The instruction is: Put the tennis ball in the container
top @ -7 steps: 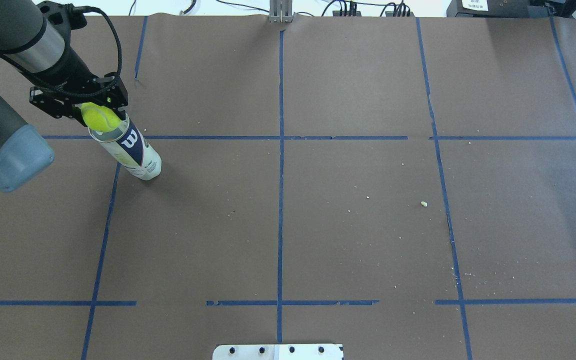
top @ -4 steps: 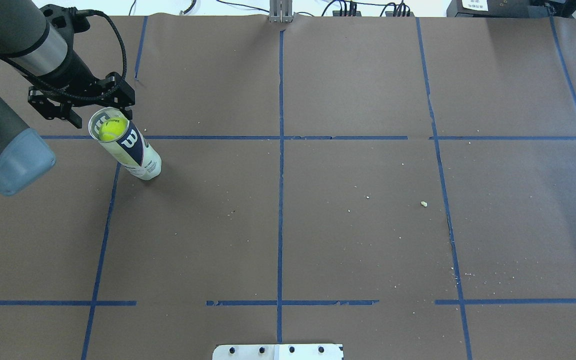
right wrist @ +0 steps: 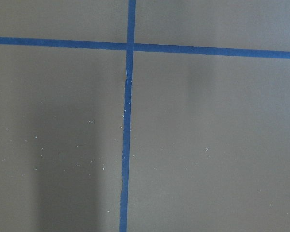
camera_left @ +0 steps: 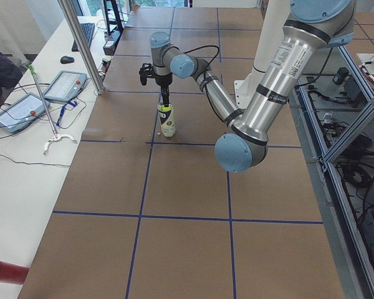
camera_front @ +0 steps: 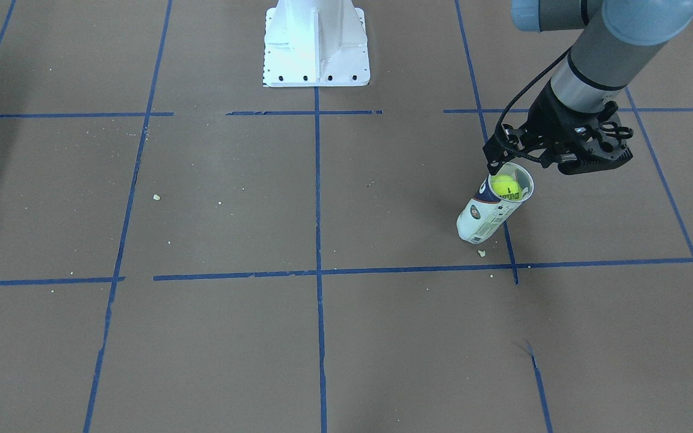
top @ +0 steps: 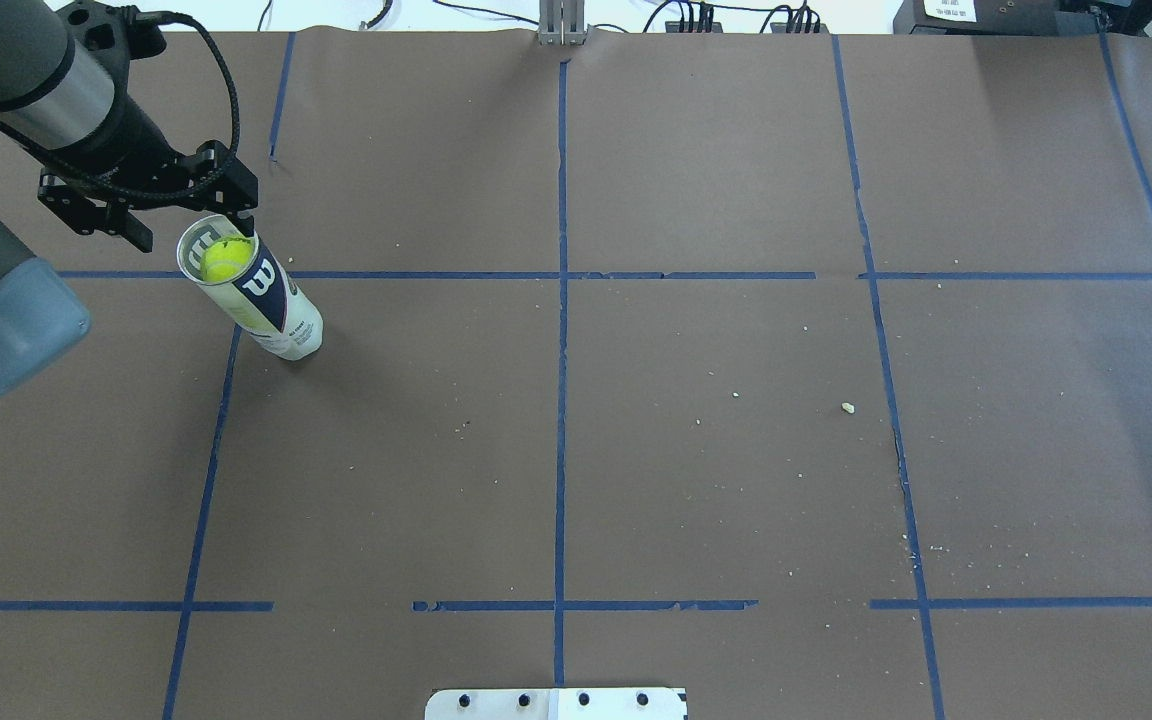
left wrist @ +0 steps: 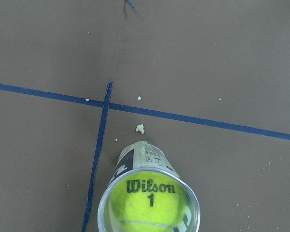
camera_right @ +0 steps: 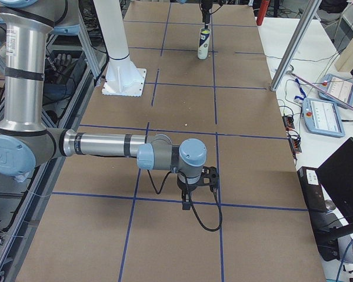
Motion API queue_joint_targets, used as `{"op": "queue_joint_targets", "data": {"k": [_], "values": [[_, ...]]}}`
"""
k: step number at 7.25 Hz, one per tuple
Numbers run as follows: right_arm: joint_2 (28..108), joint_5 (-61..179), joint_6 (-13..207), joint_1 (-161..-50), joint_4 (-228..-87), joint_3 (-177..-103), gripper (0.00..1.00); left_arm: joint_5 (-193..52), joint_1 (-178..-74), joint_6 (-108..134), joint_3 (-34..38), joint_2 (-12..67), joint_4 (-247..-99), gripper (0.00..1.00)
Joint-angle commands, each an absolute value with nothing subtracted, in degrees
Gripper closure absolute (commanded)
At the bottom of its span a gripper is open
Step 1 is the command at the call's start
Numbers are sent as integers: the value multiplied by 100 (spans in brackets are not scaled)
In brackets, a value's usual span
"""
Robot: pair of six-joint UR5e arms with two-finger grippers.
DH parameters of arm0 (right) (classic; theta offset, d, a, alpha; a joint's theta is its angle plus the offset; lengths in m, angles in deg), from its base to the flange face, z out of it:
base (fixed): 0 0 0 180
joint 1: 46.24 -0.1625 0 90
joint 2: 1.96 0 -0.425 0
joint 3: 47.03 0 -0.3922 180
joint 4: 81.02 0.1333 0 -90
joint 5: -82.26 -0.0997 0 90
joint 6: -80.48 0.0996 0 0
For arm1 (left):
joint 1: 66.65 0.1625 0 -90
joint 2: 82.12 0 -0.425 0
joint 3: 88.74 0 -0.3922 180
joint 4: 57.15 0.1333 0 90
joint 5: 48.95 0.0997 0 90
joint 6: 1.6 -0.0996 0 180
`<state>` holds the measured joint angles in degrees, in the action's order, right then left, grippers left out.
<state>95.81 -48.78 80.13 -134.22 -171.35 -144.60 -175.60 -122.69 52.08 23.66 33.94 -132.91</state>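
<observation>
The container (top: 266,300), a clear can with a white and dark-blue label, stands upright at the table's far left. The tennis ball (top: 226,258) lies inside it, just under the open mouth. In the left wrist view the ball (left wrist: 147,203) shows its black "Wilson 1" print inside the container's rim (left wrist: 135,170). My left gripper (top: 194,230) hovers open just above and behind the mouth, holding nothing. From the front the ball (camera_front: 505,185) sits in the container (camera_front: 485,218) below the left gripper (camera_front: 554,163). My right gripper (camera_right: 188,198) points down at bare paper; I cannot tell its state.
Brown paper with a blue tape grid (top: 560,400) covers the table, with small crumbs (top: 847,407) scattered on it. The white robot base (camera_front: 316,48) stands at the near edge. Tablets (camera_left: 65,84) and a metal pole (camera_left: 84,47) lie beyond the table's far side.
A second ago my left gripper held the ball at the can's mouth. It opened, the ball dropped inside, and the gripper has since drawn slightly back from the can.
</observation>
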Motion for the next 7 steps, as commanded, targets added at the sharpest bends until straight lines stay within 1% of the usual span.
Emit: {"op": "queue_joint_targets", "data": {"k": [1, 2, 4, 6, 7], "values": [[9577, -4879, 8013, -13421, -17129, -14459, 0, -17560, -12717, 4161, 2447, 3022, -13300, 0], [9577, -4879, 8013, -13421, -17129, -14459, 0, -17560, -13025, 3294, 2438, 2742, -13300, 0], [9586, -4879, 8013, -13421, -17129, -14459, 0, -17612, -14129, 1107, 2167, 2039, -13318, 0], [9586, -4879, 8013, -13421, -17129, -14459, 0, -17674, -15219, -109, 2008, 1284, -13353, 0], [9586, -4879, 8013, -13421, -17129, -14459, 0, -17657, -15425, -882, 1790, 949, -13309, 0]]}}
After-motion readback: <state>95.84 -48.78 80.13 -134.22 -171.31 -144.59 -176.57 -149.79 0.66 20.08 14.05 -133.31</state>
